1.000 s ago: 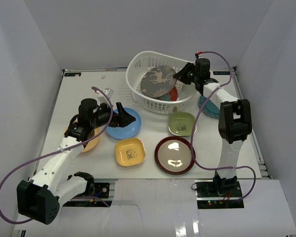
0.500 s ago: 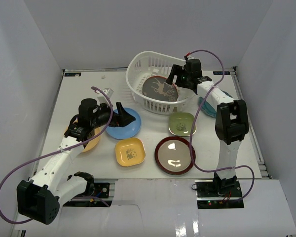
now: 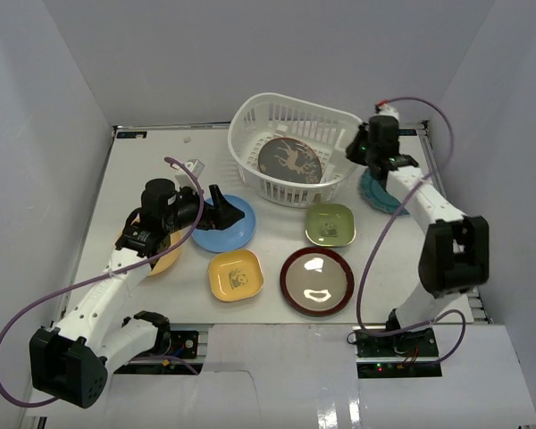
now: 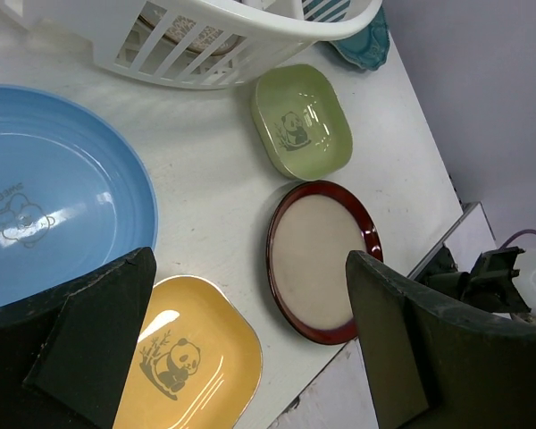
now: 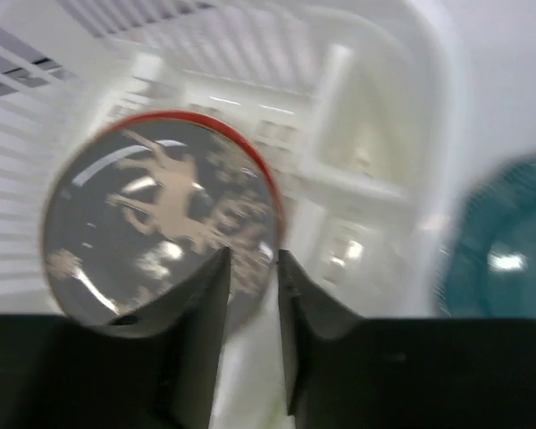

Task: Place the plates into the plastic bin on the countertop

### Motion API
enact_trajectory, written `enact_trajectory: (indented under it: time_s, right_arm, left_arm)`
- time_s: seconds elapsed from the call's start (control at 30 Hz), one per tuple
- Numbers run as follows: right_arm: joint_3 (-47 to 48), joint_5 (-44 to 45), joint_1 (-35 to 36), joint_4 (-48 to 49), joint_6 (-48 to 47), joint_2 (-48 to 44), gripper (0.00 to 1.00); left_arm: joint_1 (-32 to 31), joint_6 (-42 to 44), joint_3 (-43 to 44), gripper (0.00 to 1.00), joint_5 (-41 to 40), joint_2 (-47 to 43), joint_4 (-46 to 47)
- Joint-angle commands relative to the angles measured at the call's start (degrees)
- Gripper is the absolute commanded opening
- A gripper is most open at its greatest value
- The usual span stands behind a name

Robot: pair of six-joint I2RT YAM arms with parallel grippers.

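The white plastic bin (image 3: 250, 121) stands at the back of the countertop (image 3: 152, 170). A grey plate with a deer pattern (image 3: 290, 159) lies flat in it, over a red edge (image 5: 270, 183). My right gripper (image 3: 361, 148) hovers just past the bin's right rim, jaws a narrow gap apart and empty, above the teal plate (image 3: 375, 192). My left gripper (image 3: 219, 207) is wide open and empty over the light blue plate (image 3: 237, 231). The green (image 3: 330, 223), maroon-rimmed (image 3: 316, 281) and yellow (image 3: 235, 274) plates lie in front. An orange plate (image 3: 165, 257) is partly hidden under the left arm.
A small pale object (image 3: 195, 166) lies left of the bin. White walls close in the table on three sides, and dark rails (image 3: 469, 268) run along its edges. In the left wrist view the bin's wall (image 4: 241, 27) is at the top, beside the teal plate (image 4: 362, 40).
The grey plate went from tilted in the right gripper to lying flat in the bin. The right gripper let go and pulled back right, out of the bin. The left arm barely moved.
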Motion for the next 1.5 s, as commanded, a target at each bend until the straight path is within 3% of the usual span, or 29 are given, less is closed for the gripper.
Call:
enact_trajectory:
  time_s: [0.0, 0.1, 0.2, 0.23, 0.4, 0.57, 0.67, 0.73, 0.83, 0.87, 0.97, 1.23, 1.47]
  right_arm:
    - [-17.22, 1.45, -10.95, 12.09, 13.38, -14.48, 0.19]
    - [-34.73, -6.02, -20.71, 22.65, 22.69, -21.24, 0.20]
    - [-44.59, -5.69, -25.31, 26.09, 24.31, -24.42, 0.57]
    - [-46.17, -5.42, -26.20, 26.27, 24.66, -24.70, 0.61]
    - [-55.58, -6.56, -33.13, 32.51, 30.11, -23.39, 0.65]
    - [-57.17, -11.75, -35.26, 38.83, 34.24, -15.14, 0.66]
    - [-58.32, -13.85, -35.26, 48.40, 39.58, -8.48, 0.62]
    - [-57.10, -17.01, -35.26, 55.43, 42.84, -4.41, 0.55]
    - [-55.69, -18.69, -34.99, 63.26, 48.91, 3.67, 0.33]
    - [-55.51, -18.43, -34.99, 64.23, 50.31, 4.30, 0.20]
    - [-55.76, -17.46, -34.99, 64.95, 49.11, 2.38, 0.08]
    - [-60.69, -9.64, -34.99, 56.96, 41.72, -26.13, 0.08]
    - [-54.90, -6.99, -34.56, 41.49, 32.06, -48.15, 0.08]
  left_arm:
    - [0.35, 0.38, -0.08, 0.98, 0.46, -2.39, 0.14]
    - [0.26, 0.20, -0.08, 0.98, 0.99, -3.00, 0.31]
    - [0.35, 0.03, -0.17, 0.98, 1.87, -3.27, 0.58]
    - [0.26, -0.06, -0.17, 0.98, 1.96, -3.35, 0.58]
    - [0.35, -0.06, -0.17, 0.98, 2.31, -3.27, 0.66]
    - [0.26, -0.06, -0.08, 0.98, 3.19, -2.74, 0.58]
    - [0.26, -0.15, 0.01, 0.98, 3.54, -2.21, 0.58]
    - [0.35, -0.24, 0.10, 0.98, 3.98, -1.52, 0.58]
    - [0.35, -0.06, 0.01, 0.98, 3.89, -1.25, 0.66]
    - [0.35, 0.11, 0.01, 0.98, 3.72, -1.16, 0.58]
    - [0.35, 0.20, 0.01, 0.98, 2.84, -1.33, 0.58]
    - [0.35, 0.12, 0.01, 0.98, 2.31, -1.95, 0.40]
    - [0.35, 0.29, -0.08, 0.98, 1.08, -4.58, 0.84]
